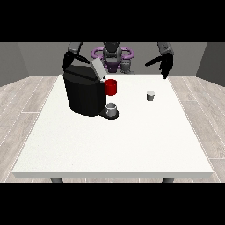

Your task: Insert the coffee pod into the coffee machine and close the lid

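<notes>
Front view, one moment.

Hand at the view's right [165, 66]: raised at the upper right of the frame, above the far edge of the white table [114, 145], fingers straight and pointing downward, thumb spread toward frame centre. Relaxed and spread; nothing held.

Hand at the view's left [70, 58]: at the upper left of the frame, just behind the top of the coffee machine [83, 90]. Partly hidden by the machine; finger state cannot be told.

Count of items on the table:
- One black coffee machine, left of frame centre, with its grey lid [98, 69] tilted upward, open.
- One small grey coffee pod [150, 95], upright, right of frame centre.
- One red pod holder, on the machine's right side.
- One grey cup [112, 109] on the machine's drip base, below the red pod holder.

Pod position: on the bare table surface, well apart from the machine, not inserted. Located below and slightly left of the hand at the view's right, apart from it, no contact. Well apart from the hand at the view's left, with the machine between.
</notes>
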Tool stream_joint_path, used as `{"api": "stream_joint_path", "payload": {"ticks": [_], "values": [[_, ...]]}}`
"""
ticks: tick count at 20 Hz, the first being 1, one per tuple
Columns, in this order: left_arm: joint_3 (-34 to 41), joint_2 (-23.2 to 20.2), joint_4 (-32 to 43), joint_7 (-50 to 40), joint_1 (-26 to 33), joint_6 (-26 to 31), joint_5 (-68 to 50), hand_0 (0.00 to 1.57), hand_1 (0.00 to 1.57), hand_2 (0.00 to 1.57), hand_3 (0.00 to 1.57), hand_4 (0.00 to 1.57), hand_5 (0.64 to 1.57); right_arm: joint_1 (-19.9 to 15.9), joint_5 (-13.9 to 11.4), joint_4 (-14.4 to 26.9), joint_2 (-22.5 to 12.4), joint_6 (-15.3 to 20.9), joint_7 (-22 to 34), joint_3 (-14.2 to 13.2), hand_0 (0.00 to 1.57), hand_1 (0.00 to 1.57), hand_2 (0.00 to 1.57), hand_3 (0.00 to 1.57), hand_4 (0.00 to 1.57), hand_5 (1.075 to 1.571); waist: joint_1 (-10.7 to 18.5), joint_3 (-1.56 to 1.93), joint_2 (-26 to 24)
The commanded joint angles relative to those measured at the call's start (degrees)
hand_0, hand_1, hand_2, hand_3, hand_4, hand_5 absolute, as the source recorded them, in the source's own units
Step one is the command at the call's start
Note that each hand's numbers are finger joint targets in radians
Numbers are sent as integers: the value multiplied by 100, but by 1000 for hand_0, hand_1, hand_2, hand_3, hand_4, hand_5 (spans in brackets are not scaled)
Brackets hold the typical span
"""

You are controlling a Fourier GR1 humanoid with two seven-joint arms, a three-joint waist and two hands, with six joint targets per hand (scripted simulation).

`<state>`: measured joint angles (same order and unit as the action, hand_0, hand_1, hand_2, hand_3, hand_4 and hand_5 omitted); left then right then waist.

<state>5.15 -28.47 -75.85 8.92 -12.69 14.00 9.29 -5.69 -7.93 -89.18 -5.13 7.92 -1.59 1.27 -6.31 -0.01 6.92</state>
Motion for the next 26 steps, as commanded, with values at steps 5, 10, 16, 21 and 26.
{"api": "stream_joint_path", "payload": {"ticks": [5,10,16,21,26], "values": [[-152,-358,1025,-159,-789,38,763,0,0,0,0,0,1571,-487,-219,-28,412,257,293,306,0,0,0,0,0,1571,-347,-2,590],[-47,-509,2004,580,-1061,51,1035,0,0,0,0,0,1571,-463,-448,1,323,238,325,396,0,0,0,0,0,1571,-346,-2,870],[-251,-349,2516,516,-1502,-354,1657,0,0,291,0,0,1571,-746,-81,236,247,-66,604,204,0,0,0,0,0,1571,-357,-1,803],[-305,-54,2924,811,-1789,-1055,2093,946,946,967,665,0,1571,-777,-199,465,348,-18,330,326,0,0,0,0,0,1571,-368,-2,908],[-648,-125,2718,843,-2108,-1294,2651,1071,1071,1132,931,465,1571,-1130,-302,1117,405,277,77,63,0,0,0,0,0,1571,-137,2,1050]]}}
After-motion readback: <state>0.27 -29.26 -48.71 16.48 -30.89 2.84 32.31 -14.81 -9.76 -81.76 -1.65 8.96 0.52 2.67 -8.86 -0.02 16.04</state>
